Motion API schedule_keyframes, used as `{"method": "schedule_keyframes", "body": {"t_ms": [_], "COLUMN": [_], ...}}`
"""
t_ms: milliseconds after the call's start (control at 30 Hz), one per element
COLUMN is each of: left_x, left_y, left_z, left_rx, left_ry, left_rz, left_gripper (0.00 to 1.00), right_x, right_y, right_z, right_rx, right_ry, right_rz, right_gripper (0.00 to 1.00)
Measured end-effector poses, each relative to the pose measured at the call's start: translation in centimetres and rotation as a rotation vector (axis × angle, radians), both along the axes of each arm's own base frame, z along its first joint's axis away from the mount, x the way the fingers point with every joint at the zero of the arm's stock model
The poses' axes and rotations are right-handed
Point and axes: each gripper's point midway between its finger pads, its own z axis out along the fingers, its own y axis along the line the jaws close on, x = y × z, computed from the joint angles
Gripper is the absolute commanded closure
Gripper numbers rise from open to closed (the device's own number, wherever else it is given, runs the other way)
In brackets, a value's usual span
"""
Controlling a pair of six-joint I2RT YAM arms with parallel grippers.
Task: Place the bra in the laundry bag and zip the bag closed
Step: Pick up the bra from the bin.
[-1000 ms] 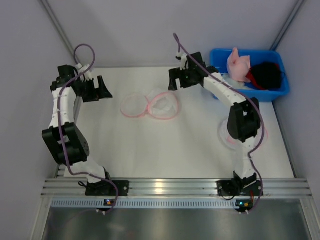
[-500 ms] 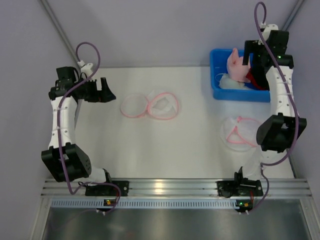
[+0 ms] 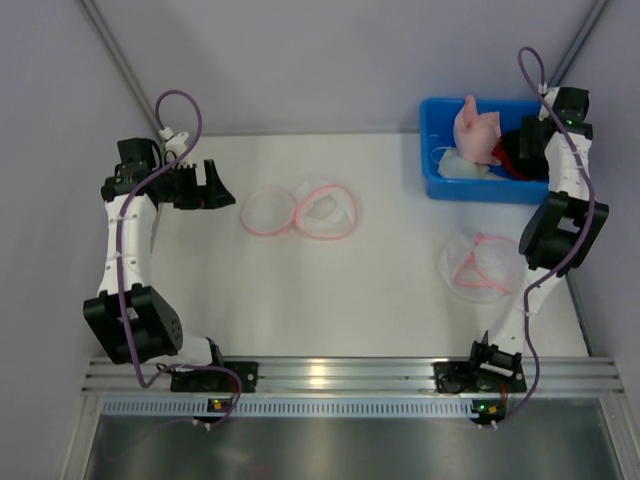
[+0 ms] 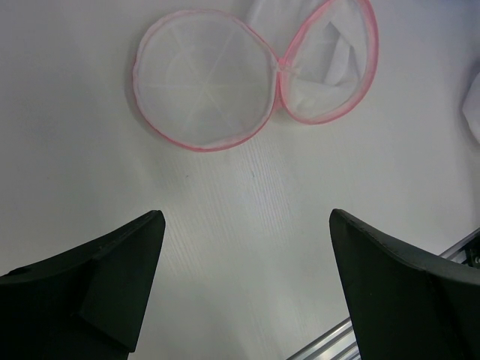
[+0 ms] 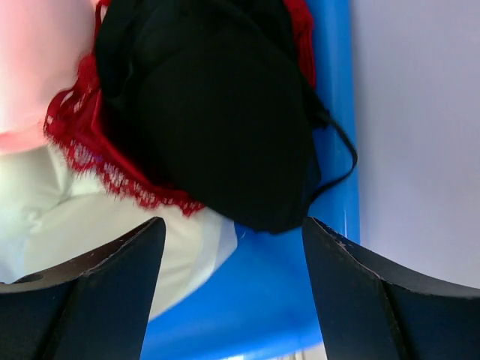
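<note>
The black padded bra with red lace trim (image 5: 217, 112) lay in the blue plastic bin (image 5: 262, 300) at the far right corner of the white table (image 3: 350, 300). The right gripper (image 5: 231, 229) hung just over it, jaws apart, holding nothing. The left gripper (image 4: 246, 217) stood wide by the left edge, near the unzipped pink-rimmed mesh laundry bag (image 4: 202, 90). The bra looked light and floppy (straps may snag); a cup's edge seemed the best pinch point
</note>
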Motion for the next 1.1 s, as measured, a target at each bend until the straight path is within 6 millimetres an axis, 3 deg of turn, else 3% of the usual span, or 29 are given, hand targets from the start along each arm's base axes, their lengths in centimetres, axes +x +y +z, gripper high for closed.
{"method": "schedule_keyframes", "body": {"t_ms": [467, 733, 767, 867, 900, 967, 1000, 1100], "left_x": [-0.1, -0.1, -0.1, -0.1, -0.1, -0.1, -0.1, -0.1], "left_y": [-0.1, 0.0, 0.1, 0.1, 0.1, 0.1, 0.1, 0.1], "left_z": [-0.3, -0.5, -0.5, -0.5, -0.5, -0.5, -0.5, -0.5], "left_rx": [-0.009, -0.006, -0.004, -0.003, -0.002, -0.001, -0.001, -0.001], "left_ry": [0.015, 0.025, 0.025, 0.027, 0.027, 0.027, 0.027, 0.027], "left_rz": [0.006, 0.022, 0.023, 0.025, 0.026, 0.026, 0.026, 0.026], "left_gripper": [0.04, 0.04, 0.04, 0.04, 0.04, 0.04, 0.04, 0.04], "right_x": [3.2, 3.6, 3.6, 3.6, 3.6, 3.7, 3.8, 3.8], "right_y": [-2.1, -3.5, -3.6, -3.6, -3.5, -3.4, -3.4, -3.2], "right_z": [-0.6, -2.9, -3.3, -4.3, -4.4, -4.3, -4.3, -4.4], "right_rx": [-0.103, -0.106, -0.102, -0.091, -0.086, -0.083, -0.079, -0.065], "right_ry": [-0.063, -0.048, -0.043, -0.027, -0.029, -0.033, -0.036, -0.040], "right_rz": [0.028, 0.017, 0.017, 0.022, 0.022, 0.027, 0.027, 0.028], "right_gripper": [0.26, 0.33, 0.36, 0.59, 0.73, 0.86, 0.98, 1.00]}}
